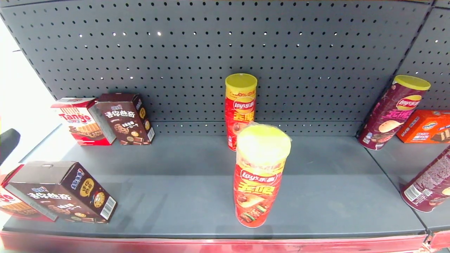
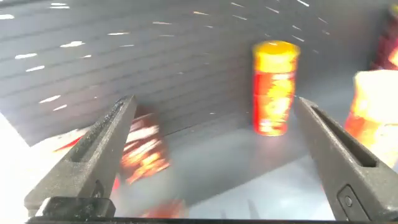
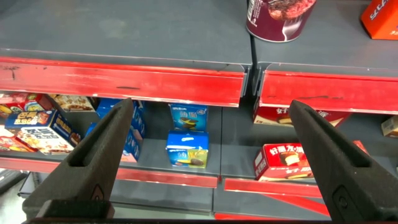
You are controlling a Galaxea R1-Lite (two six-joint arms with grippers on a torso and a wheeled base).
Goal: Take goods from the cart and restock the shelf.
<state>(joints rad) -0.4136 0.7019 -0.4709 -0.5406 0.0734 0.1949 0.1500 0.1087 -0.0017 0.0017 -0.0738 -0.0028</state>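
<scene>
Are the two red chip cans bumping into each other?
Apart. The left wrist view shows bare shelf between the back can and the front can; in the head view they only overlap.

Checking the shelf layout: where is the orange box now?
In the head view, the orange box sits at the far right of the shelf, beside the yellow-lidded purple can.

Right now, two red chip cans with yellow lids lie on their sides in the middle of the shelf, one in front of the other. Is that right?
Not quite: neither can lies on its side. The head view shows the front red can and the rear red can both standing upright, yellow lids on top, one in front of the other in the middle of the shelf.
</scene>
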